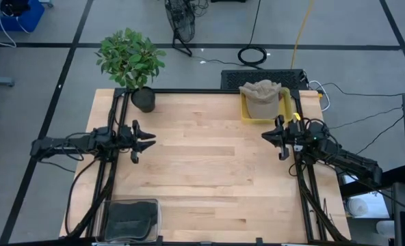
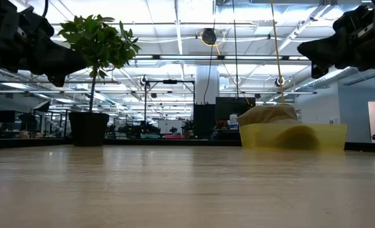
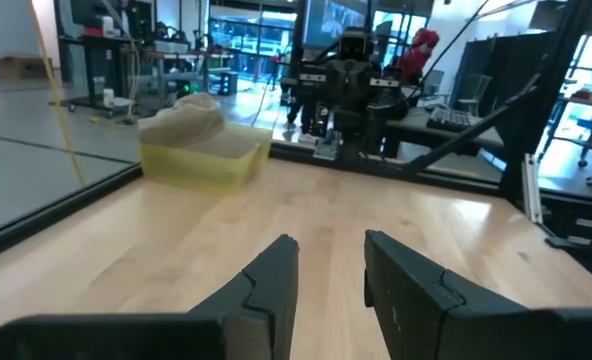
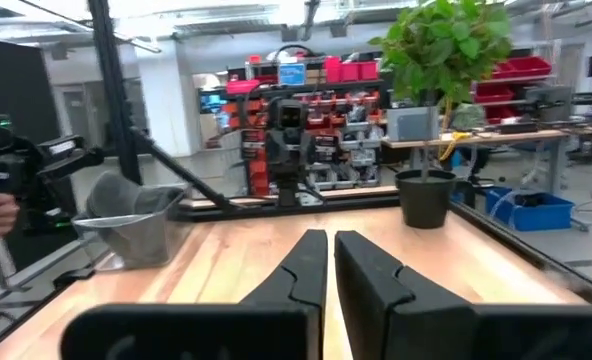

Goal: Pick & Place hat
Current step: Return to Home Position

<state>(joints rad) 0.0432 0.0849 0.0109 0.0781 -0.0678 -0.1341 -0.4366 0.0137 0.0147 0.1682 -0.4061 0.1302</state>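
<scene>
Caps both binned: brown cap (image 1: 262,96) in yellow bin (image 1: 245,116), tabletop's far-right corner; black cap (image 1: 131,217) in clear bin (image 1: 105,222), near-left corner. L gripper (image 1: 146,141) part-open, R gripper (image 1: 267,137) closed. Both empty, raised by side edges, prob. parked.

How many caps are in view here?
2: brown cap in the yellow bin beside the right arm; black cap in the transparent bin beside the left arm. None seems hidden.

Table (image 1: 209,171): plant (image 1: 131,60), yellow bin (image 1: 264,121), transparent bin (image 1: 159,217)
</scene>
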